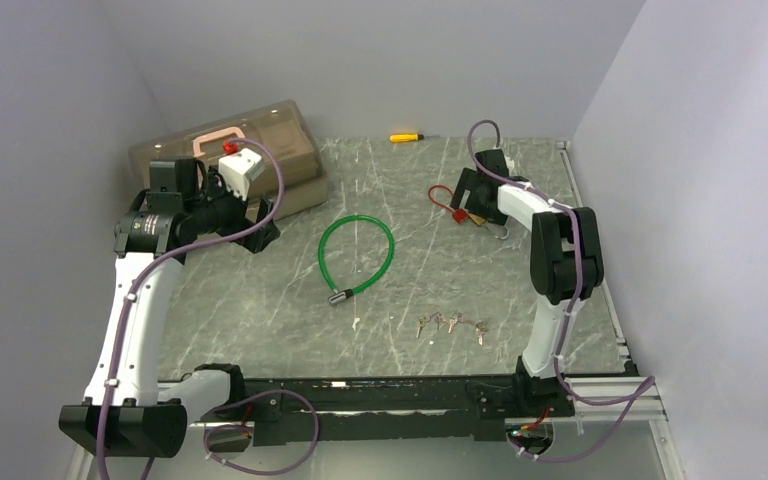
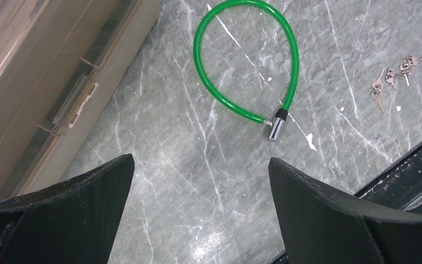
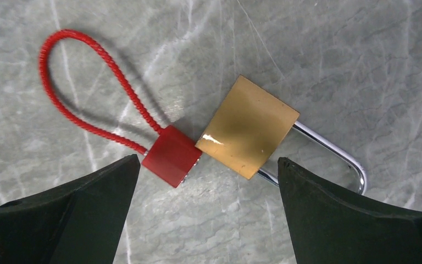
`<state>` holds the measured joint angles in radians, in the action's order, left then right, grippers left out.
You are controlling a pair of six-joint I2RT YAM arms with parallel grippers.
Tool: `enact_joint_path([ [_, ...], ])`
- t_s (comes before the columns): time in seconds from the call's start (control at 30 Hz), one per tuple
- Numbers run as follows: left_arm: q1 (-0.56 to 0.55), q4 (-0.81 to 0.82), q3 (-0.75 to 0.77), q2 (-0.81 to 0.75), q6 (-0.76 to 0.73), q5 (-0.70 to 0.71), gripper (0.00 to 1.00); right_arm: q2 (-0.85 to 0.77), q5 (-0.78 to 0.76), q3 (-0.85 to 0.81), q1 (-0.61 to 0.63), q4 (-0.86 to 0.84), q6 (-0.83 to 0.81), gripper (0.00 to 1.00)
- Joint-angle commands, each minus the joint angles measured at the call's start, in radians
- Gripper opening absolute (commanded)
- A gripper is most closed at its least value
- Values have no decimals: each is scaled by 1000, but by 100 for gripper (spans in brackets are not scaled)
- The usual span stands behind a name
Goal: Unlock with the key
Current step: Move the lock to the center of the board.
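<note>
Right wrist view: the right claw [image 3: 206, 162] is seen spread open and empty, held low over the brass padlock [image 3: 247, 135], which lies flat on the tabletop [image 3: 362, 66] with its chrome shackle pointing away to one side. A red cable lock [image 3: 170, 155] is seen touching the padlock's corner, its twisted loop lying flat on the other side. Both lock bodies sit between the fingers, so it cannot be told which one is meant to be grasped (probably the padlock, being more central). No key is held by either claw. The keys [image 1: 452, 324] are scattered in a loose row near the front edge, well apart from the padlock, so the task is judged barely started. A lock is likely being picked first so that it can be steadied for a key. The left claw [image 2: 200, 165] is also released and empty, parked above bare tabletop beside the plastic case [image 1: 260, 150], with the green cable lock [image 2: 245, 60] ahead of it. A screwdriver [image 1: 405, 137] is left at the far edge, unused.
</note>
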<state>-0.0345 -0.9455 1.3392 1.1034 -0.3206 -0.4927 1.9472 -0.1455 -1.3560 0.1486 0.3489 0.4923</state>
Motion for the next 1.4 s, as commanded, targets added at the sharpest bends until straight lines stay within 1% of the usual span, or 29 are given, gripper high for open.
enact_joint_path([
  [0.0,-2,35,-11,-28,-8,-26,99,43,24,-23,-11,-27,-6,100],
  [0.27,-3,35,-22,-23,-10,-37,99,118,70,-80,-18,-52,-24,100],
  [0.57,-5,33,-23,-16,-14,-36,99,177,93,-143,-15,-34,-36,100],
  [0.77,-7,39,-23,-11,-4,-40,99,220,63,-189,12,-4,-52,100],
  [0.93,-9,33,-21,-10,-7,-34,99,238,-2,-192,63,27,-65,99],
  [1.03,-10,32,-23,-14,-12,-33,99,233,-41,-161,106,24,-66,94],
  [1.07,-10,30,-23,-15,-13,-33,99,229,-60,-151,121,25,-64,90],
  [1.17,-11,23,-20,-13,-16,-28,99,214,-79,-111,172,16,-60,73],
  [1.2,-10,20,-18,-11,-16,-28,99,208,-75,-97,187,10,-62,70],
  [1.27,-11,11,-14,-11,-21,-27,99,197,-75,-76,226,9,-64,66],
  [1.37,-10,9,-21,-18,-24,-19,99,178,-78,-44,295,9,-72,66],
])
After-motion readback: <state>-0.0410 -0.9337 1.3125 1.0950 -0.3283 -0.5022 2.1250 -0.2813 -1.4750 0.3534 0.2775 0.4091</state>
